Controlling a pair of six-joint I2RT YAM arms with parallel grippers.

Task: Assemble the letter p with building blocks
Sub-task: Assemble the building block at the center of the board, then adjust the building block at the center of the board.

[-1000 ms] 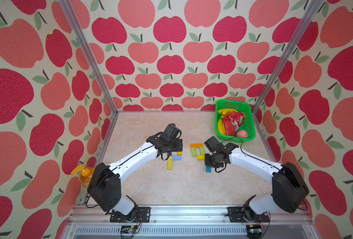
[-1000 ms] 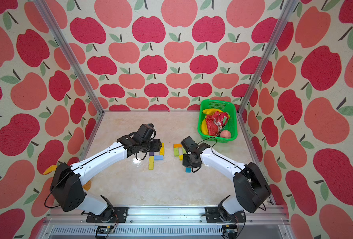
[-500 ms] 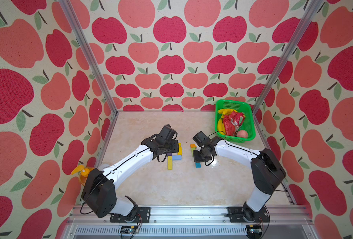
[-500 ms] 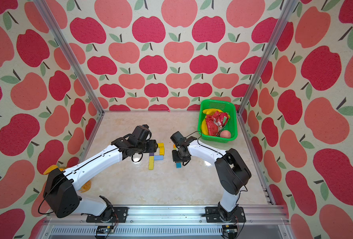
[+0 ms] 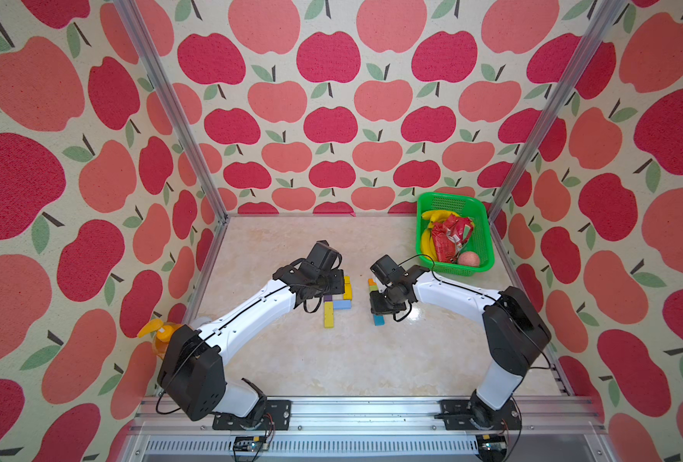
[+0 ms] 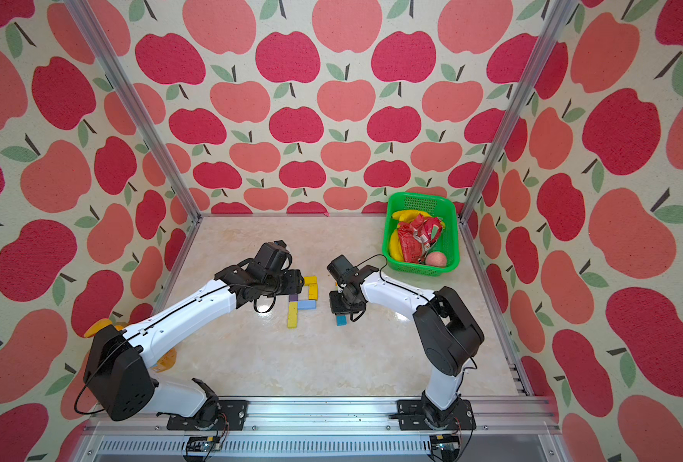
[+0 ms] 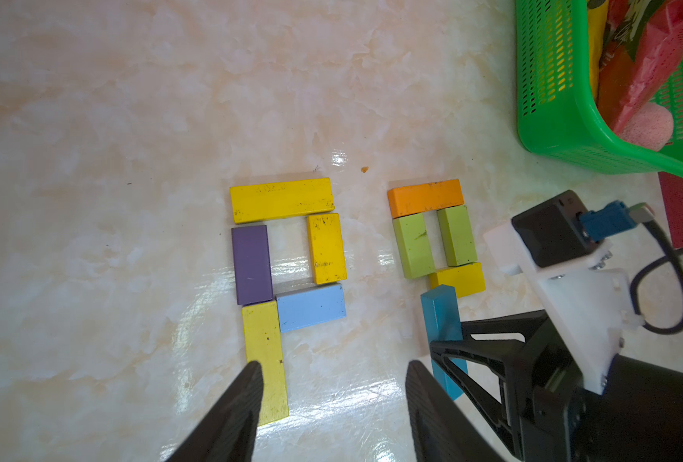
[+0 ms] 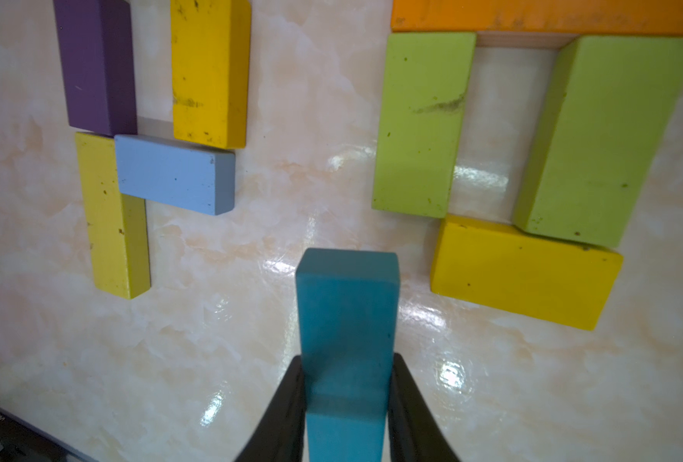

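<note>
Judging the risk first: the long blue wooden block (image 8: 347,320) must seat under the left light-green wooden block (image 8: 419,120) as the stem. Its free end sits near the corner of the short yellow wooden block (image 8: 524,272), which lies skewed. A sideways nudge there could, I judge, shove that yellow piece and open the loop beneath the orange wooden block (image 8: 532,16). The grip is near the middle, but the block may still pivot on contact.

My right jaws pinch the blue block by its long sides. My left jaws stand spread and empty above the worktop (image 7: 91,120), over the foot of the long yellow stem block (image 7: 265,352) of the other P, touching nothing I can see.
</note>
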